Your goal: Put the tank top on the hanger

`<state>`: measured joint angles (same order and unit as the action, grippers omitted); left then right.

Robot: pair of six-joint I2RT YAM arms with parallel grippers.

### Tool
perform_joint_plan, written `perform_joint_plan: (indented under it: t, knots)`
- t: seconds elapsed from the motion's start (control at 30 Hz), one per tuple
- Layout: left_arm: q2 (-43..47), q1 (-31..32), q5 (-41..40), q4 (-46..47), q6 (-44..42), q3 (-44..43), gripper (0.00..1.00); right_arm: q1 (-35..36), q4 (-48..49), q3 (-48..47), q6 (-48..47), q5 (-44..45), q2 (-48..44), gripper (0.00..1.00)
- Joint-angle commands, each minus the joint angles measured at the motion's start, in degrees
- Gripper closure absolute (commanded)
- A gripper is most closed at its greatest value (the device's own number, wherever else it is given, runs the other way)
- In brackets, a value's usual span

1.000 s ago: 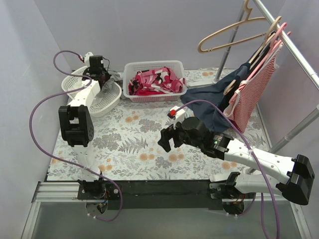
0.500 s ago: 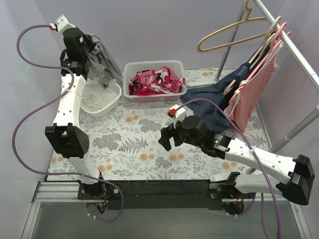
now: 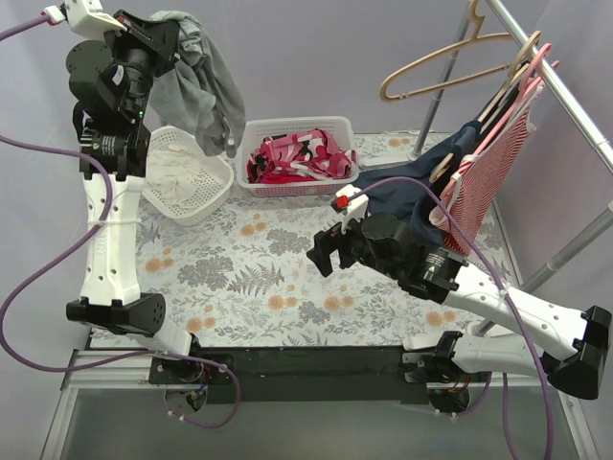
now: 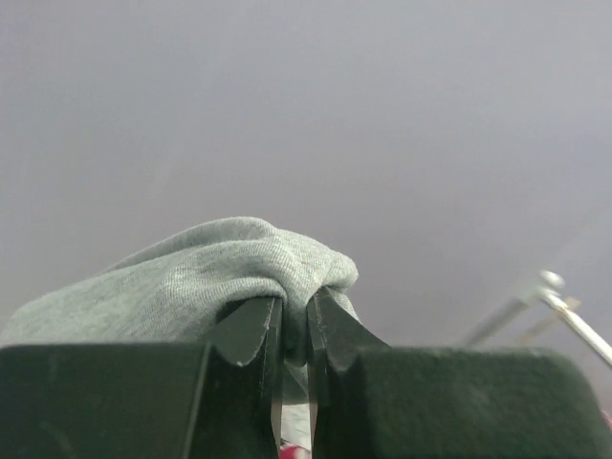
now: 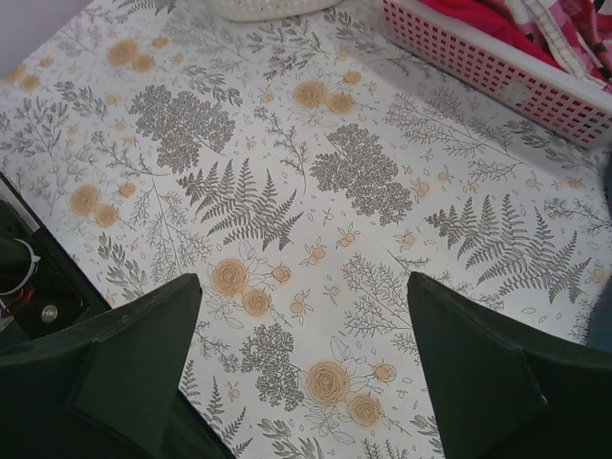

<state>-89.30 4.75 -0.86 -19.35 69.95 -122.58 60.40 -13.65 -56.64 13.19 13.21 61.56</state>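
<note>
My left gripper [image 3: 172,29] is raised high at the back left and shut on the grey tank top [image 3: 203,86], which hangs down above the white basket [image 3: 188,180]. In the left wrist view the grey fabric [image 4: 206,282] is pinched between my nearly closed jaws and drapes over the left gripper [image 4: 294,320]. The tan hanger [image 3: 442,65] hangs empty on the metal rail [image 3: 551,72] at the back right. My right gripper [image 3: 324,257] is open and empty above the middle of the floral table; the right wrist view shows its fingers [image 5: 143,349] spread wide over the cloth.
A red-and-white basket [image 3: 299,156] of pink and red clothes stands at the back centre. A dark navy garment [image 3: 402,206] and a red-striped top [image 3: 488,172] on a pink hanger [image 3: 532,67] hang from the rail at right. The floral tablecloth [image 3: 249,278] lies below.
My left arm has lifted from the white basket up to the back left, drawing the grey tank top out and high. My right arm has shifted slightly.
</note>
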Motion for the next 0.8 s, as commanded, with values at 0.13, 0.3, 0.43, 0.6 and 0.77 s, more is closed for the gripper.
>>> perform_joint_plan:
  t: [0.13,0.3,0.43,0.6,0.77]
  knots:
    - [11.40,4.12,16.32,-2.09,9.32,3.21,1.00,-0.02,-1.90,-3.57,-1.41,4.71,-8.47,0.05]
    - [23.27,7.55,17.65,-0.51,13.27,26.89,1.00,-0.02,-4.98,-1.28,0.08,4.98,-13.21,0.05]
    - [31.45,10.18,19.67,-1.30,17.13,47.26,1.00,-0.02,-6.83,2.76,2.45,4.72,-16.20,0.06]
    - [37.08,14.40,15.04,-4.11,16.89,69.38,1.00,-0.02,-8.41,10.13,6.40,3.40,-17.17,0.07]
    - [36.12,15.37,16.68,-1.84,14.08,78.10,0.61,-0.02,-8.76,14.01,9.75,1.99,-17.26,0.07]
